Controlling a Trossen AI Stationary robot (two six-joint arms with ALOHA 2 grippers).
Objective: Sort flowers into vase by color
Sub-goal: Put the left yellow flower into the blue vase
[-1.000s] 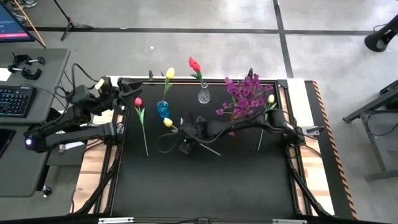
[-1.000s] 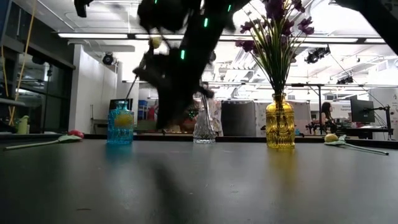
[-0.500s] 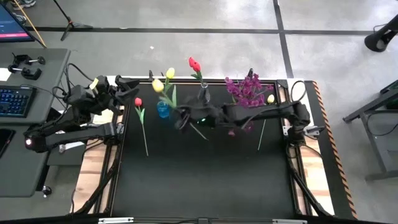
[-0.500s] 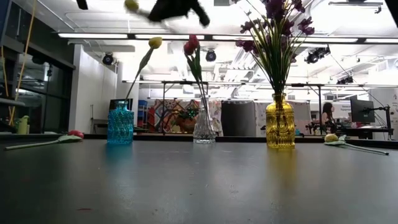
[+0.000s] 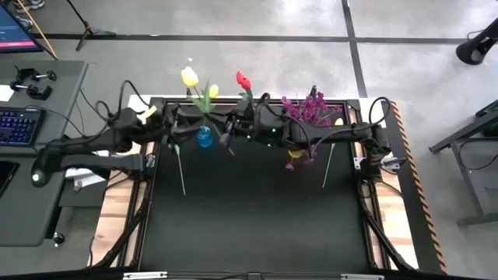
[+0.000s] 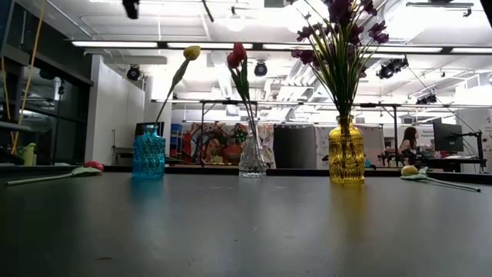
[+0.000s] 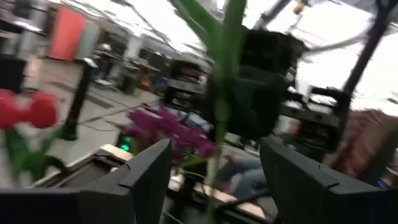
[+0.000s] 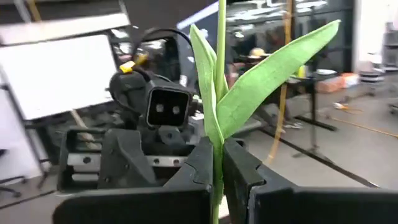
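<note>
My right gripper [image 5: 214, 120] is high above the blue vase [image 5: 204, 138] at the table's far left, shut on a yellow tulip [image 5: 189, 76] that stands upright with its green leaves [image 8: 273, 62]. My left gripper [image 7: 214, 146] is open and level with it; its fingers stand on either side of the tulip's stem [image 7: 227, 93] without touching. The blue vase [image 6: 148, 154] holds another yellow tulip [image 6: 191, 52]. The clear vase [image 6: 252, 158] holds a red tulip [image 6: 237, 54]. The yellow vase [image 6: 346, 154] holds purple sprigs [image 6: 342, 31]. My right gripper pinches the yellow tulip's stem just below the leaf base [image 8: 216, 144] between its two fingers. The tulip is lifted clear and upright, its head above the fingers and its lower stem [image 5: 228, 146] sticking out below them.
A red tulip [image 6: 94, 165] lies on the table's left, its stem [image 5: 180, 167] running toward the near edge. A yellow tulip [image 5: 338, 123] lies on the right near the yellow vase. Both arms cross over the far row of vases.
My right gripper has lifted the yellow tulip from the middle of the table, carried it up and toward the far left above the blue vase, and turned it upright. My left gripper has swung toward the right until its fingers flank the tulip's stem.
</note>
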